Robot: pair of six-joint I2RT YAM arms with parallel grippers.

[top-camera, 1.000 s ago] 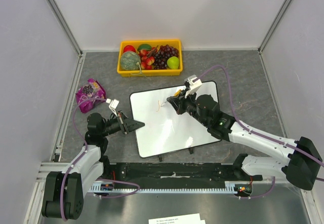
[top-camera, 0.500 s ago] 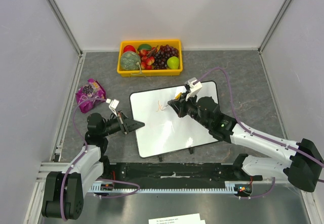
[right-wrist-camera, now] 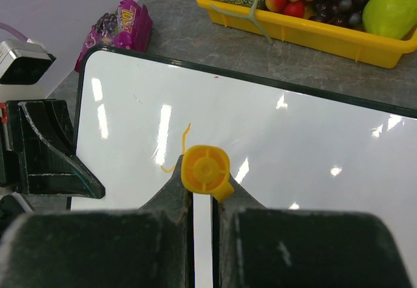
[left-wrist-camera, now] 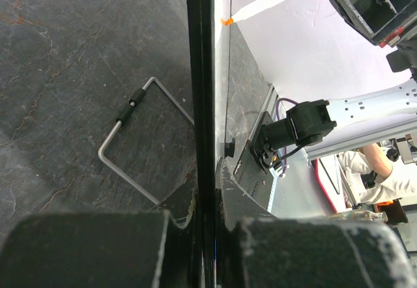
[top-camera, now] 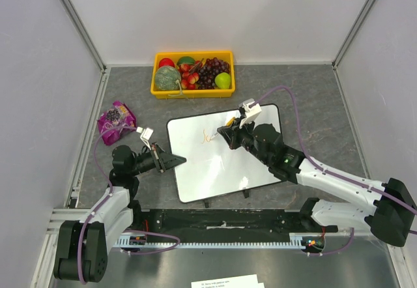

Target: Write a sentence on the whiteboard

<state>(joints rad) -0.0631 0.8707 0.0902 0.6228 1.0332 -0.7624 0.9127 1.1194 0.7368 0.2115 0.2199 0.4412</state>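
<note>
Bench layout, one moment.

- One whiteboard (top-camera: 221, 167) stands propped at a tilt on the grey surface (top-camera: 313, 99), mid-scene, turned a little off square. It sits between the two arms.
- The left hand (top-camera: 174, 160) is at the board's left edge. In the left wrist view the thin dark frame runs straight up between the two fingers, which are pinched onto it. Judgement: this is a steadying hold, so the glossy board does not skid under pen pressure.
- The right hand (right-wrist-camera: 203, 197) reaches over the far-left part of the board, its fingers closed on one marker (right-wrist-camera: 205, 171). The marker's yellow-orange butt end faces the wrist camera and its body points at the board. It is held steep, probably so the tip meets the board squarely. The tip itself is hidden behind the butt end, so I cannot tell whether it touches.
- The sentence (top-camera: 207, 136) is barely begun: a few thin orange strokes just left of the marker, in the board's far half, a little left of centre. They are not legible as letters. The rest of the board is white, so nearly all the writing is left to do.
- Bystanders: one yellow tray (top-camera: 192, 94) of mixed fruit at the far side, well apart from the board, and one purple snack bag (top-camera: 116, 120) at the left. Both look irrelevant to the writing.
- One bent wire bracket (left-wrist-camera: 133, 148) lies on the surface beside the clamped edge. Its purpose is unclear.
</note>
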